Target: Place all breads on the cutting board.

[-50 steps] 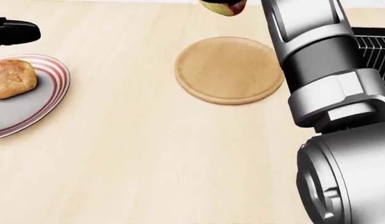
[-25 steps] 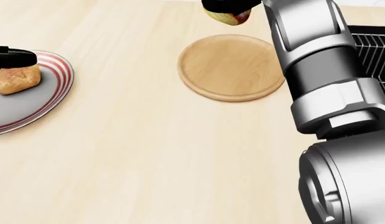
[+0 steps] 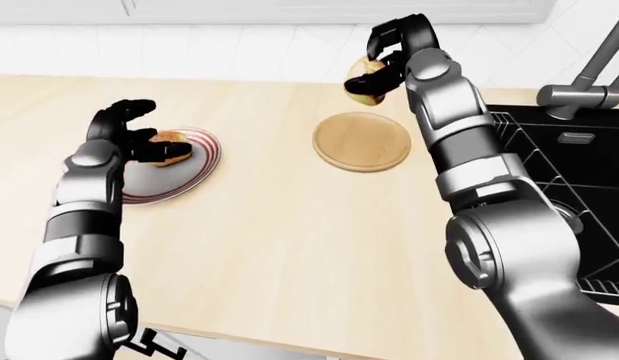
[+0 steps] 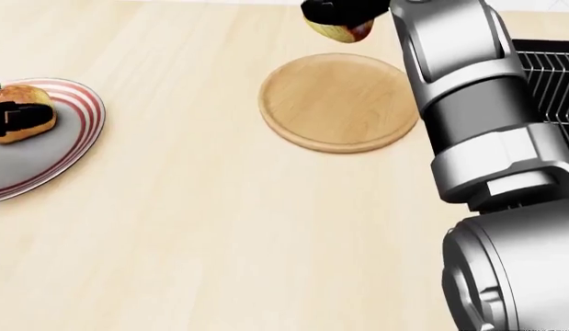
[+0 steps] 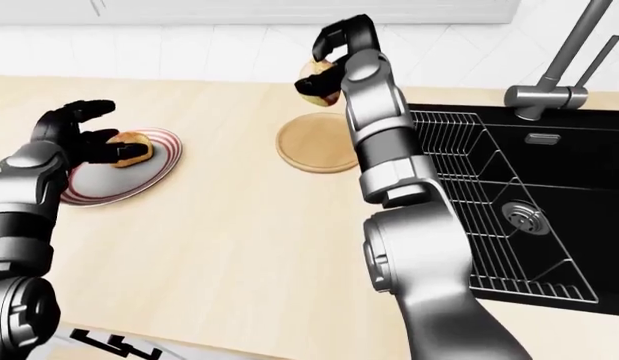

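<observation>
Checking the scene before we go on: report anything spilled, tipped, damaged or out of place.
Nothing stands out. The cutting board lies flat and bare on the counter. The right hand holds one bread above it. The left hand is at the other bread, which sits on the striped plate.

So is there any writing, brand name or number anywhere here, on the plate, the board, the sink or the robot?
None can be read: no words, labels, brands or numbers.
Striped plate: red rings only, no text.
Round cutting board: bare wood grain.
Sink and faucet: unmarked.
Left hand and right hand, each at a bread: plain black fingers, no logo.
At the bottom edge of the left-eye view, a black-and-white pattern: too cut off to read.
</observation>
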{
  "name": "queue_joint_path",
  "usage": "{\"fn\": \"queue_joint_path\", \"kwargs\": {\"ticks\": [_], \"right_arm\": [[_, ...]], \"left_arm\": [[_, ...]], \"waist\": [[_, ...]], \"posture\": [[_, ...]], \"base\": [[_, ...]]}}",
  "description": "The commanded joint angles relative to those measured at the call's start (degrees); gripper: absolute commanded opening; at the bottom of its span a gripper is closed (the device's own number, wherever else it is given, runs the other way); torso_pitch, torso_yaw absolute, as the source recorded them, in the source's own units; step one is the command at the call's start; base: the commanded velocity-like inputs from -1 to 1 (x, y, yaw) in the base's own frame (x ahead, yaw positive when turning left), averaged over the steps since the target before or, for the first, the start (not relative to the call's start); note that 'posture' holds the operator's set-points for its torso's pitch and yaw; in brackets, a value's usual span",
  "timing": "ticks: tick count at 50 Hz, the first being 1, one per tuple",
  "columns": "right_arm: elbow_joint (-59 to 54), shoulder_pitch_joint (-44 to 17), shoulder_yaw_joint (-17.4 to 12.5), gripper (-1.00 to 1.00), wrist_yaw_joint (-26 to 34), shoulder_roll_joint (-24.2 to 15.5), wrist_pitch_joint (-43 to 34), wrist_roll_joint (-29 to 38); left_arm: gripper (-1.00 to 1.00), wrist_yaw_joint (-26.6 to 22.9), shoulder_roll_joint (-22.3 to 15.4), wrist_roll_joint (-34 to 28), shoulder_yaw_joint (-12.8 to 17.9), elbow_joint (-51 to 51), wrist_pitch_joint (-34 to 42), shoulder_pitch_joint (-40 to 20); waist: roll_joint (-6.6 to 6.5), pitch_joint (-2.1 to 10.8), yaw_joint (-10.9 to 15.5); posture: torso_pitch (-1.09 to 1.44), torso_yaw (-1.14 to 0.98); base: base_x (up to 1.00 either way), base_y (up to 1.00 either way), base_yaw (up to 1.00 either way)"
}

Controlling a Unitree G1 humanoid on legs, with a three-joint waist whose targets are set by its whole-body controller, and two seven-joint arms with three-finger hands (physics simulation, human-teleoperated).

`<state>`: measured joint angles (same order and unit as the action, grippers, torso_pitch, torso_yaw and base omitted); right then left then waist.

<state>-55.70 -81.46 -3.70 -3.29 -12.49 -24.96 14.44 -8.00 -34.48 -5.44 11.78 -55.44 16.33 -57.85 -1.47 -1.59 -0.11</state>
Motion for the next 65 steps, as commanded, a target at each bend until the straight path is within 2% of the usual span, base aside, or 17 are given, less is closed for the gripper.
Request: {"fn": "queue_joint_path", "kwargs": {"ticks": [1,7,29,34,36,39,40,42,62,65], "right_arm": [[2.42,-2.72,-0.13,-1.0,-0.43,-0.57,1.78,0.22],[2.49,-2.81,-0.14,-1.0,-0.3,-0.7,1.71,0.3],[4.64,-1.82,-0.02,-1.0,-0.2,-0.11,0.73,0.13],[4.54,-1.58,-0.04,-1.0,-0.3,0.0,1.03,0.04],[4.35,-1.62,-0.09,-1.0,-0.38,-0.01,1.22,-0.03],[4.58,-1.43,-0.06,-1.0,-0.39,0.05,1.2,-0.1],[4.69,-1.37,-0.06,-1.0,-0.44,0.08,1.17,-0.13],[4.85,-1.35,-0.07,-1.0,-0.46,0.1,1.07,-0.18],[4.67,-1.9,-0.29,-1.0,-0.65,0.14,1.1,-1.25],[5.3,-1.66,-0.66,-1.0,-0.71,0.12,0.58,-1.96]], "left_arm": [[0.36,0.56,-1.06,-0.04,0.5,1.98,-2.46,-2.03],[0.25,0.76,-0.93,0.04,0.55,2.12,-2.33,-1.56],[0.34,1.19,-0.35,-0.68,0.2,1.8,-4.49,0.44],[0.29,1.43,0.03,-1.22,-0.05,1.61,-5.08,0.51],[0.25,1.59,0.07,-1.53,-0.13,1.63,-5.14,0.45],[-0.12,1.88,0.06,-1.8,-0.08,1.15,-5.46,0.13],[-0.66,2.1,-0.02,-2.04,-0.16,0.73,-5.8,-0.03],[-0.96,2.27,-0.07,-2.17,-0.11,0.17,-6.21,-0.19],[-1.0,3.46,-0.72,-1.69,0.28,1.86,-4.09,-3.18],[-1.0,2.58,-1.11,-0.94,0.51,3.86,-1.76,-4.77]], "waist": [[-0.31,2.04,-0.01],[-0.34,2.05,-0.07],[-0.44,2.07,-0.07],[-0.43,2.13,-0.07],[-0.43,2.16,-0.07],[-0.41,2.21,-0.05],[-0.41,2.21,-0.04],[-0.41,2.22,-0.02],[-0.29,2.04,-0.08],[-0.29,2.05,-0.12]], "posture": [[0.0,0.0],[0.0,0.0],[0.0,0.0],[0.0,0.0],[0.0,0.0],[0.0,0.0],[0.0,0.0],[0.0,0.0],[0.0,0.0],[0.0,0.0]], "base": [[0.0,0.0,0.0],[0.0,0.0,0.0],[0.0,0.0,0.0],[0.0,0.0,0.0],[0.0,0.0,0.0],[0.0,0.0,0.0],[0.0,0.0,0.0],[0.0,0.0,0.0],[0.0,0.0,0.0],[0.0,0.0,0.0]]}}
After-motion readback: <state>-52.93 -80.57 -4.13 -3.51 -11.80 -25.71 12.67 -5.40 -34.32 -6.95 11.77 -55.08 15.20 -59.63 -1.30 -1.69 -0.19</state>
